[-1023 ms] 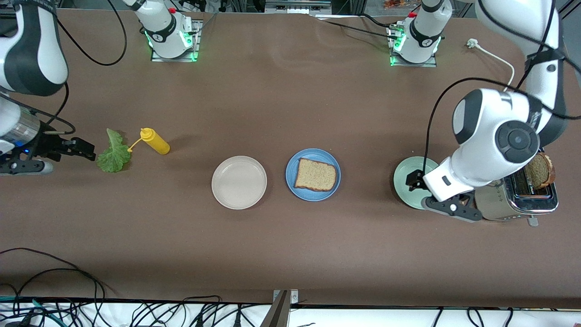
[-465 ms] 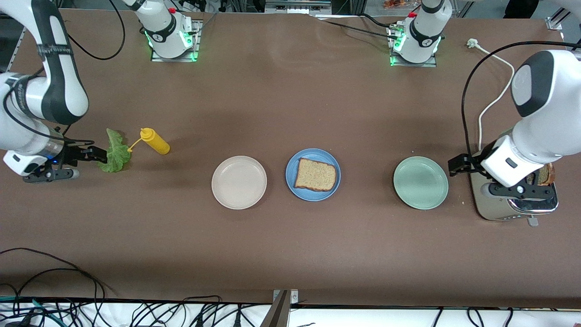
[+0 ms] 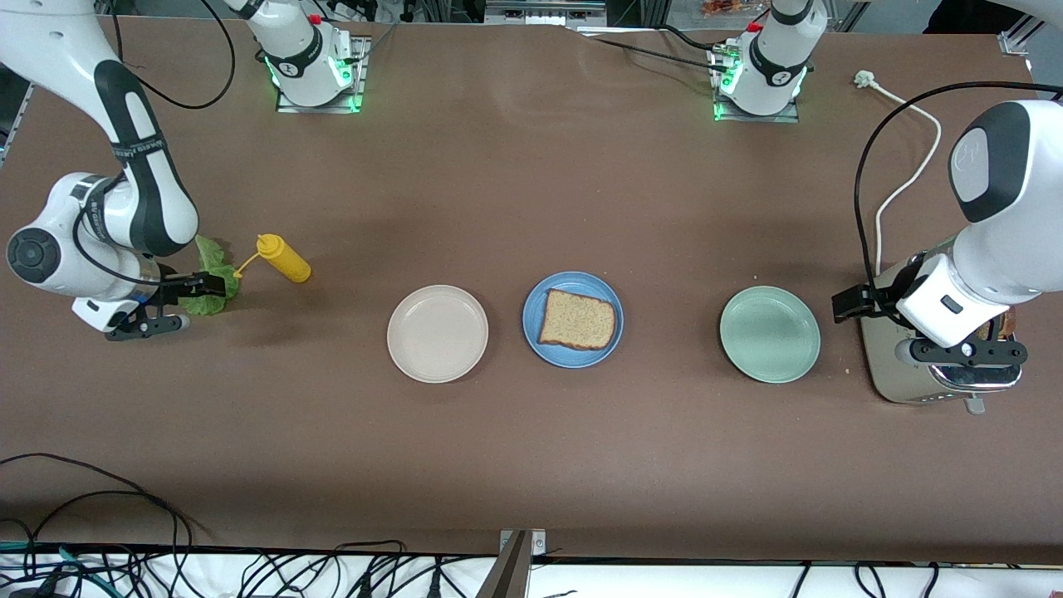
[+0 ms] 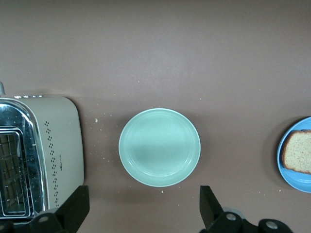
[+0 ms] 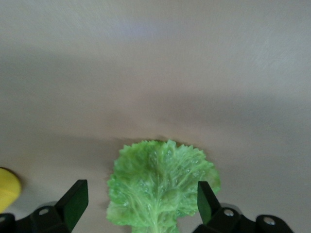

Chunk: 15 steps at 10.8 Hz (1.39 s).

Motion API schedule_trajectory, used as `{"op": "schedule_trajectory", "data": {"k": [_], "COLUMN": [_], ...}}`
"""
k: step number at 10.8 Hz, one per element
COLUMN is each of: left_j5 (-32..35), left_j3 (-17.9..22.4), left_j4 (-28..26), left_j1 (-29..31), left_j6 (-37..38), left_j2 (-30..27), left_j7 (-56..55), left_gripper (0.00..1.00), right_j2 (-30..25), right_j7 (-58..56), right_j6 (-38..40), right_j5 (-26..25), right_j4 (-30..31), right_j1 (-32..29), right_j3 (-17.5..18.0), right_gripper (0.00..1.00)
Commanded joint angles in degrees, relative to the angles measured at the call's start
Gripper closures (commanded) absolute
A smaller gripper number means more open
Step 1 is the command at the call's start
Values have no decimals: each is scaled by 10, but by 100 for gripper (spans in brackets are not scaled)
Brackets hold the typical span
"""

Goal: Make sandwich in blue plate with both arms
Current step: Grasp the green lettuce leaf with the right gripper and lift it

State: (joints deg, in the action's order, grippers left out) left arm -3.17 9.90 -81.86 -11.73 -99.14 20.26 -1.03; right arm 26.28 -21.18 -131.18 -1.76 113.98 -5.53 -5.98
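Note:
The blue plate (image 3: 533, 309) lies mid-table with one brown bread slice (image 3: 578, 320) on it. The plate's edge (image 4: 287, 171) and the slice (image 4: 299, 157) also show in the left wrist view. A ruffled green lettuce leaf (image 3: 213, 264) lies flat on the table toward the right arm's end. My right gripper (image 3: 213, 287) is low over the leaf's nearer end, open, with the leaf (image 5: 160, 184) between its fingers (image 5: 75, 203). My left gripper (image 3: 855, 307) hangs open and empty between the pale green plate (image 4: 159, 147) and the toaster (image 4: 41, 150).
A yellow squeeze bottle (image 3: 284, 258) lies beside the lettuce. A cream-white plate (image 3: 438, 333) sits beside the blue one, and the pale green plate (image 3: 770, 334) lies toward the left arm's end. The toaster (image 3: 893, 374) has a white cord (image 3: 905, 178).
My right gripper has come down toward the table and now straddles the lettuce. My left arm has swung from over the green plate to the toaster's side. Both grippers stayed open.

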Motion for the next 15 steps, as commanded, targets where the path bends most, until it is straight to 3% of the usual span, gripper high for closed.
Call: {"op": "schedule_trajectory", "data": {"k": [1, 2, 3, 4, 6, 7, 13, 15], "left_j5": [-5, -5, -5, -5, -5, -5, -5, -5], "left_j3": [-7, -7, -7, -7, -6, -6, -5, -5], "left_j4": [-2, -2, -2, -3, -2, -2, -2, -2], "left_j1": [-1, 1, 0, 2, 1, 2, 3, 3], "left_j6": [26, 26, 26, 29, 30, 30, 32, 32], "left_j2": [-20, -20, -20, -21, -21, -21, -22, -24], "left_j7": [-2, -1, -1, -1, -2, -2, -3, -4], "left_gripper": [0, 0, 0, 0, 0, 0, 0, 0], "right_j2": [19, 20, 21, 21, 27, 31, 29, 25], "right_j7": [-30, -29, -27, -22, -19, -19, -19, -24], "right_j6": [18, 27, 38, 53, 72, 75, 76, 98], "right_j5": [-4, -4, -4, -4, -1, 1, 1, 1], "right_j4": [2, 2, 1, 1, -1, -1, -6, -33], "right_j1": [-19, -23, -23, -22, -22, -22, -22, -22], "right_j3": [1, 2, 2, 2, 2, 2, 2, 3], "right_gripper": [0, 0, 13, 47, 87, 100, 100, 100]}}
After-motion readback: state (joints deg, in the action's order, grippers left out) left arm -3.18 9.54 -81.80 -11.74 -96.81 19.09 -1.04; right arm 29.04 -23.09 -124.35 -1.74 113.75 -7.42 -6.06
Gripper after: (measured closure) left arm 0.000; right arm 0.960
